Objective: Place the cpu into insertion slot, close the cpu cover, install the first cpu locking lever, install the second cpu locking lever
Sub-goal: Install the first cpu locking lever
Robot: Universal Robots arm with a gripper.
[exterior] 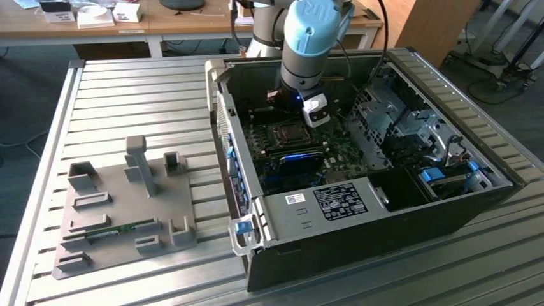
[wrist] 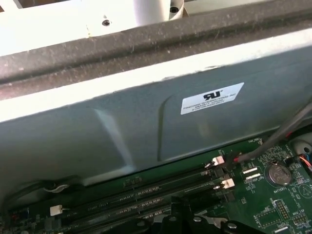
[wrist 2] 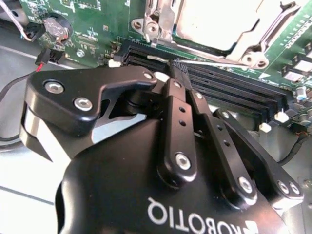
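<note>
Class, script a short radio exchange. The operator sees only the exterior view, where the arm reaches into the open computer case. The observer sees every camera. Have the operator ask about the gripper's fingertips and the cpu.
Operator: The arm hides the tool from me. Where are the fingertips?
Observer: In the second wrist view the gripper has its tips at the long black memory slots, just beside the socket.
Operator: Is the cpu seated?
Observer: It looks so. The cpu shows its silver top through the window of the cpu cover, which lies down over it.
</note>
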